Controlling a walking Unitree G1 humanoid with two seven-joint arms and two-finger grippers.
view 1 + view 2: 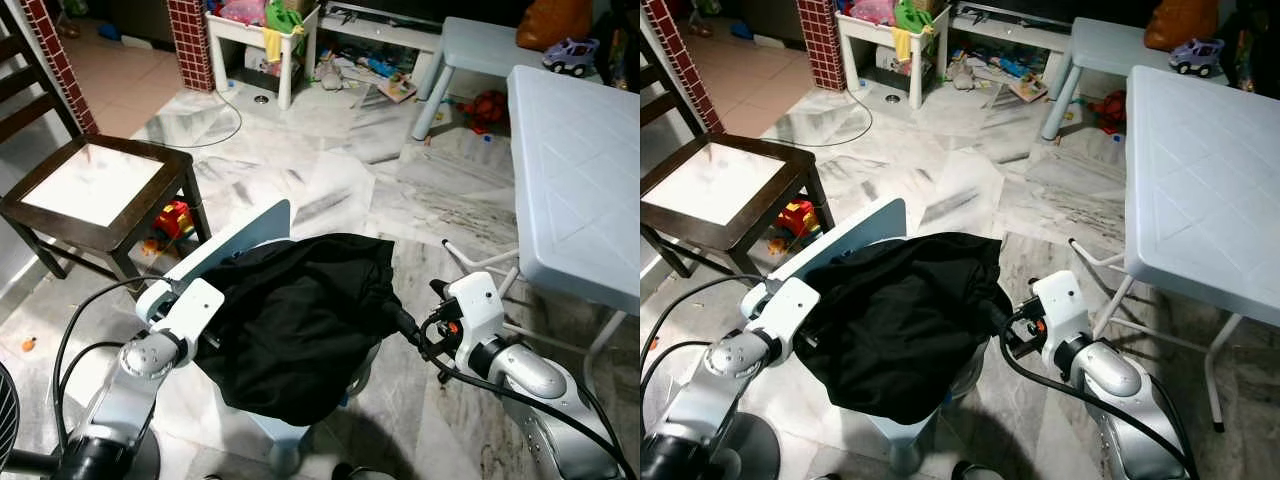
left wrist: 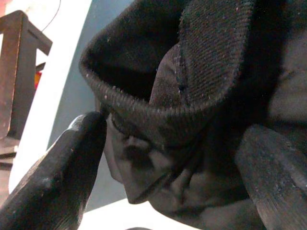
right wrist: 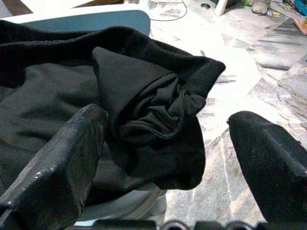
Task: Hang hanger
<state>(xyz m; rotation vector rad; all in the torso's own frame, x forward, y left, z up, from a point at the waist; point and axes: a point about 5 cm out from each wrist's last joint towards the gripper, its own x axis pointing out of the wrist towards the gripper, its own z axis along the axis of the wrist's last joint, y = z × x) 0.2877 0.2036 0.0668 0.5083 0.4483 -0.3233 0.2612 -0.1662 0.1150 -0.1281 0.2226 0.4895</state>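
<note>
Black garment [image 1: 300, 320] lies heaped over a pale blue chair [image 1: 235, 240]; it covers the seat and spills off the front edge. No hanger can be made out in any view; if one is inside the cloth, it is hidden.

Left tool [image 2: 168, 158]: wide, its two black fingers [image 2: 62, 167] standing either side of a ribbed cuff or hem at the garment's left edge, nothing clamped between them. Right tool [image 3: 163, 153]: also wide, facing a bunched fold at the garment's right edge, cloth between the pads but not gripped.

Step in hand, as judged: approach and pre-grasp on the garment from both sides, nothing lifted yet. Task looks early.

Next move calls for: each tool advancing a little further into the garment and closing on a firm edge, the ribbed band on the left being the better purchase. Soft cloth will sag and slide, so both grips need to be secure before any lift off the chair. Dark wooden chair stands well beyond the garment's left side; white plastic bench [image 1: 580, 170] beyond its right.
</note>
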